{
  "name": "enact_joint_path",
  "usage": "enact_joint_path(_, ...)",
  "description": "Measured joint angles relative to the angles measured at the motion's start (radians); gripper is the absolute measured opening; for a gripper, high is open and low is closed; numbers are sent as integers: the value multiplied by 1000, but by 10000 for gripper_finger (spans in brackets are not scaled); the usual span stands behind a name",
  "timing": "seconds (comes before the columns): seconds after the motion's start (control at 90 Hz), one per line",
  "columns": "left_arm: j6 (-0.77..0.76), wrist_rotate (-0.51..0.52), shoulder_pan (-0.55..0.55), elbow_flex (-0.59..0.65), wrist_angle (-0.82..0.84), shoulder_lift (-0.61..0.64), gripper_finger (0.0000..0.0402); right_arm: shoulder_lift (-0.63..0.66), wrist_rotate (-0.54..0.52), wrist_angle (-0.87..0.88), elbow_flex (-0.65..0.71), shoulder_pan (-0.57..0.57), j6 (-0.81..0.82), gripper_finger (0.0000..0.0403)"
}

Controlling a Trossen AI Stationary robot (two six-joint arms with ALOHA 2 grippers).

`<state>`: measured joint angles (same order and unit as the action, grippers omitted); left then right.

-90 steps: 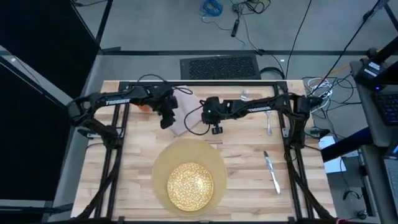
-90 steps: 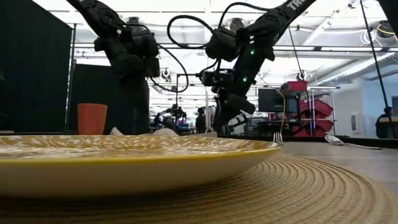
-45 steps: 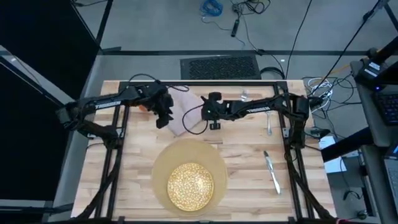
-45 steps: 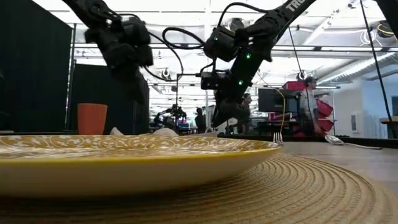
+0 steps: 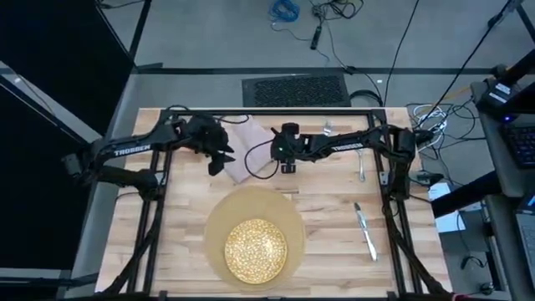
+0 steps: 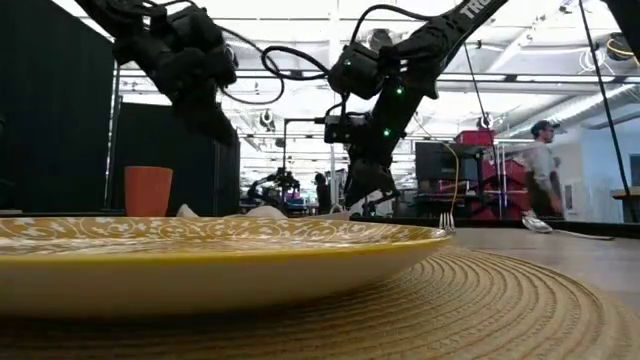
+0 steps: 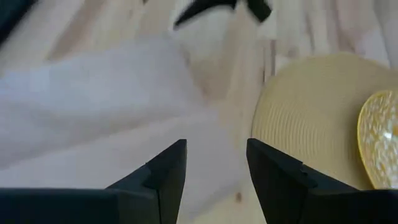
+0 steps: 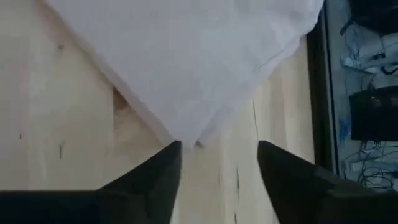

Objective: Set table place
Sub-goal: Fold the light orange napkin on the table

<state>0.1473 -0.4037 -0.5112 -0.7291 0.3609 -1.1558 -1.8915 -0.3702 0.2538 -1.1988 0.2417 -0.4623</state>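
— Far left of the table (image 5: 326, 201)?
— Left gripper (image 5: 215, 164) up in the air over the near-left edge of the pinkish-grey napkin (image 5: 247, 149). In the left wrist view, two dark fingers (image 7: 166, 169) spread apart, nothing between them, napkin (image 7: 93, 106) below and tan mat (image 7: 305, 124) off to one side. Orange cup (image 6: 148, 191) upright behind, in the low view; from above, mostly hidden under the arm.

— And the middle?
— Napkin flat on the planks at the far centre, just beyond the round woven mat (image 5: 219, 219). Gold-speckled plate (image 5: 256, 248) on the mat, toward the near edge. In the low view, plate (image 6: 220, 255) filling the foreground, mat (image 6: 480, 310) under it.

— Right of the napkin?
— Right gripper (image 5: 287, 166) lifted over the napkin's right side. In the right wrist view, fingers (image 8: 163, 174) parted, empty, a corner of the napkin (image 8: 186, 68) pointing between them without touching either.

— Farther right?
— Spoon (image 5: 361, 165) lying by the right arm's base. Knife (image 5: 365, 230) nearer the front, well apart from the mat, slightly angled. Something small and steel at the far edge by the right arm, hard to tell what. Beyond the table, a person (image 6: 541, 170) standing in the room.
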Motion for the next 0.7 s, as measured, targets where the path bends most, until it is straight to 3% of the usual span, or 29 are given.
enact_joint_path(0.111, 16, -3, 13, 14, -52, 25, 154, 0, 5, -53, 0, -1, -20, 236)
enact_joint_path(0.3, 15, 4, 30, 21, -112, 43, 154, 1, 39, -101, -1, -2, 170, 237)
enact_joint_path(0.489, -57, 73, 40, 21, -110, -1, 154, 1, 38, -128, -1, -2, 155, 232)
enact_joint_path(0.644, -82, 131, 49, 20, -158, -50, 154, 1, 36, -162, -1, -2, 42, 231)
enact_joint_path(0.7, -75, 135, 51, 21, -154, -62, 154, 1, 36, -183, -1, -2, 80, 231)
